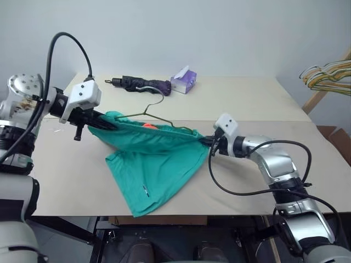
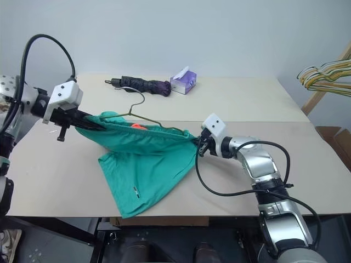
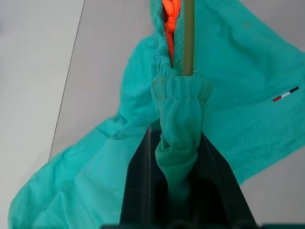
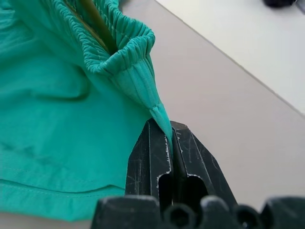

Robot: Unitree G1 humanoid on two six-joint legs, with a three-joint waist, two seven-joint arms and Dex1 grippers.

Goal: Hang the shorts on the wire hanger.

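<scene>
- The table (image 1: pixel 66 170) is the big beige surface everything sits on, so I'll place stuff relative to the shorts from here.
- The shorts (image 1: pixel 156 164) are teal-green and stretched out by the waistband between the two grippers, above the table's near half. The legs droop down and the lower hem lies on the tabletop toward the near edge. There's a tiny striped mark on one leg, and an orange drawstring (image 3: pixel 170 19) peeks out at the waistband.
- The wire hanger (image 1: pixel 151 112) is thin bare metal. Its hook sticks up just behind the shorts, and its lower part runs inside the stretched waistband.
- A folded dark umbrella (image 1: pixel 143 84) lies well behind the shorts, at the far side of the table.
- A purple tissue box (image 1: pixel 184 81) sits just beside the umbrella, also well behind the shorts.
- A bunch of coloured hangers (image 1: pixel 328 74) hangs way off to the right of the shorts, past the table.
- The left gripper (image 3: pixel 177 157) is clamped on the bunched left end of the waistband.
- The right gripper (image 4: pixel 170 143) is pinched tight on the right end of the waistband, just a thin fold of fabric between the fingers.
</scene>
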